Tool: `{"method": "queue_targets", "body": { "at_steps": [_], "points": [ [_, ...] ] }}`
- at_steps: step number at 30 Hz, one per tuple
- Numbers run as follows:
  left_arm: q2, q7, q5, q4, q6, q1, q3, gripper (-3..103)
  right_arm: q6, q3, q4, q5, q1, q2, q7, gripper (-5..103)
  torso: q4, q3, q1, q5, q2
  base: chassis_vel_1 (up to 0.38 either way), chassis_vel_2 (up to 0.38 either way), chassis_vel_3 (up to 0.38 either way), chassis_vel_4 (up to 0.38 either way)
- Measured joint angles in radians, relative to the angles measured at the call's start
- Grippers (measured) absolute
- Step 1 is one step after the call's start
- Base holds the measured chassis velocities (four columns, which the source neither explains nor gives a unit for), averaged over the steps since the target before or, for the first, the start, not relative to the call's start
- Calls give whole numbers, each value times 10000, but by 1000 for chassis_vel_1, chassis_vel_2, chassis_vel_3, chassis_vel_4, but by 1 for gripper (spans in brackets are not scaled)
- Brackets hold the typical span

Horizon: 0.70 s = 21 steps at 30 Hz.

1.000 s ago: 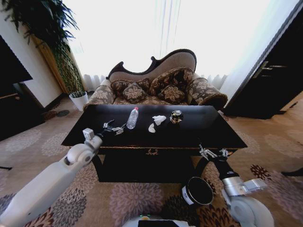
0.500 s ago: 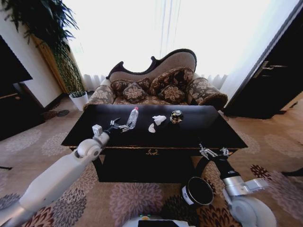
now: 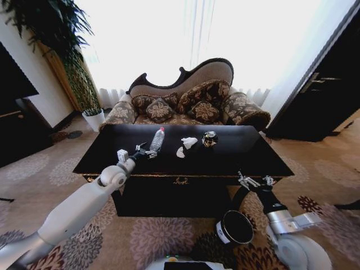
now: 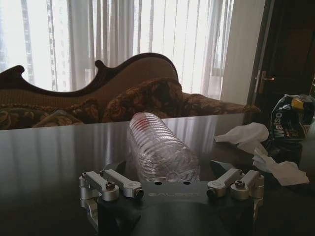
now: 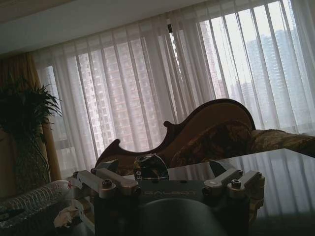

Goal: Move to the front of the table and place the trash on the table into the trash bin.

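Clear plastic bottle (image 4: 160,150) (lying flat) between left gripper's (image 4: 172,184) wide-spread fingers (image 4: 120,183), untouched.

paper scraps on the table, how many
2: one crumpled paper scrap mid-table right of the bottle, a smaller scrap just in front of it. None appear hidden.

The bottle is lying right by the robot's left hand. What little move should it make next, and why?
Probably ease the left gripper a little further forward, so its open fingers come farther around the clear bottle. The bottle lies on its side on the table, its base already between the fingertips.
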Motion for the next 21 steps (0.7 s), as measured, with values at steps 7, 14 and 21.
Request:
{"method": "queue_targets", "body": {
  "at_steps": [7,14,21],
  "points": [
    [-269,17,33,352,-21,-279,336,97,-1,19,-46,20,-23,5,-2,100,0,0,0,0,0,0,0,0,0],
    [-472,58,76,577,-52,-470,464,97,4,49,-74,39,-35,14,-7,100,0,0,-1,0,0,0,0,0,0],
    [-487,119,123,602,-57,-613,474,86,24,18,-97,18,-44,94,-22,100,-1,0,0,0,0,0,0,0,0]
  ]
}}
